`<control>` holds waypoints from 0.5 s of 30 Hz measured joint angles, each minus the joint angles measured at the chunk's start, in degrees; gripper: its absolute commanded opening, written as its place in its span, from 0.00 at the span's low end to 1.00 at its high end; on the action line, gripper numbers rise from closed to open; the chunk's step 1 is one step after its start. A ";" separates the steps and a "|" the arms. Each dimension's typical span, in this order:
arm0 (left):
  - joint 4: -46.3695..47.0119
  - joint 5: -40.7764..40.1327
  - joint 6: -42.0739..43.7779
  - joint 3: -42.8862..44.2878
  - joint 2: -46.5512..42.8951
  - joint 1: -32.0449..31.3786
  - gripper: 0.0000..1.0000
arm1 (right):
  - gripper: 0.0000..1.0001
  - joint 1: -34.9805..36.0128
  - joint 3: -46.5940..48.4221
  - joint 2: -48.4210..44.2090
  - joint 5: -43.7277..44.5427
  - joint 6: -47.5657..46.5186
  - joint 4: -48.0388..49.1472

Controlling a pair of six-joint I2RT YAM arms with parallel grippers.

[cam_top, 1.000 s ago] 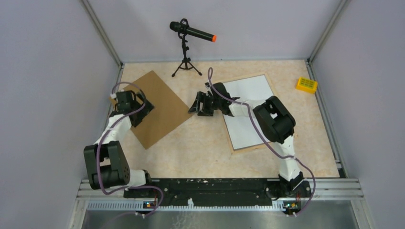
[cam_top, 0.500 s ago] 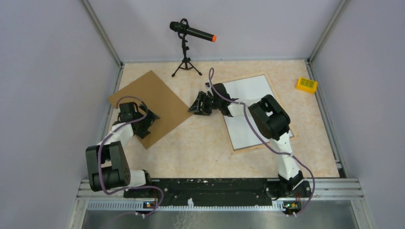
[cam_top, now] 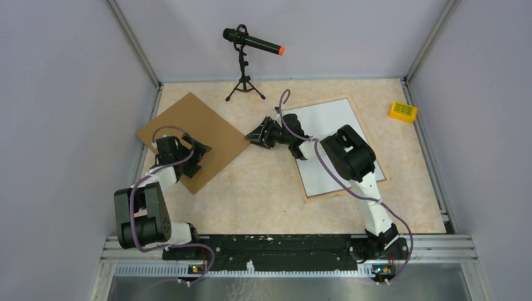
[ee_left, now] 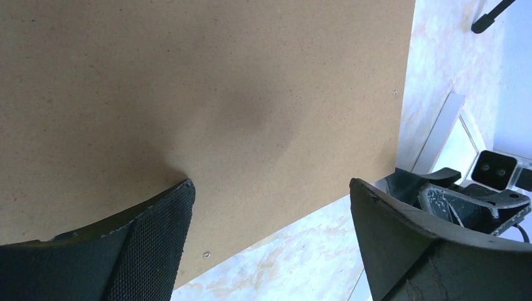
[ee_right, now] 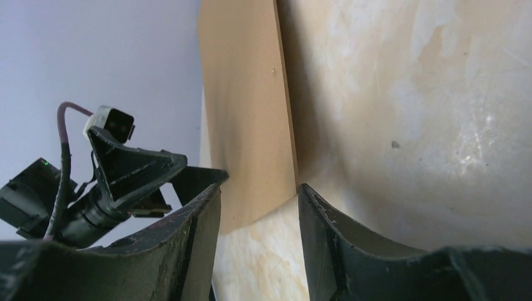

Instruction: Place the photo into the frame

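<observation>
The frame (cam_top: pixel 345 190), pale wood, lies flat at centre right. A white sheet (cam_top: pixel 332 113) fills it; no picture side shows, so I cannot tell if it is the photo. My right gripper (cam_top: pixel 260 133) hovers low just left of the frame's left corner, its jaws partly apart with the brown board's right corner between them (ee_right: pixel 260 188). The plain brown backing board (cam_top: pixel 191 139) lies at the left. My left gripper (cam_top: pixel 196 157) hangs over the board's near right edge, wide open and empty (ee_left: pixel 271 185). The left wrist view has the board (ee_left: pixel 207 88) filling most of the picture.
A microphone on a small tripod (cam_top: pixel 244 63) stands at the back. A yellow block (cam_top: pixel 402 111) lies at the far right by the wall. Grey walls close in three sides. A metal rail (cam_top: pixel 288 248) carrying the arm bases runs along the near edge.
My left gripper has come down a little over the board, and the board has shifted slightly. My right gripper's jaws have narrowed and edged left.
</observation>
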 measured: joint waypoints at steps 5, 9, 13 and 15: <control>1.77 0.28 0.04 -0.22 0.28 0.17 0.98 | 0.44 1.09 0.02 3.61 5.09 4.59 6.29; 1.95 0.87 0.13 -0.26 0.37 0.44 0.98 | 0.34 3.74 1.73 6.54 10.45 7.65 11.56; 1.99 1.16 0.50 -0.33 0.37 0.46 0.98 | 0.18 5.49 1.77 7.10 15.78 8.68 13.40; 2.08 1.36 0.72 -0.31 0.37 0.46 0.98 | 0.04 5.86 1.77 7.23 17.51 9.16 13.66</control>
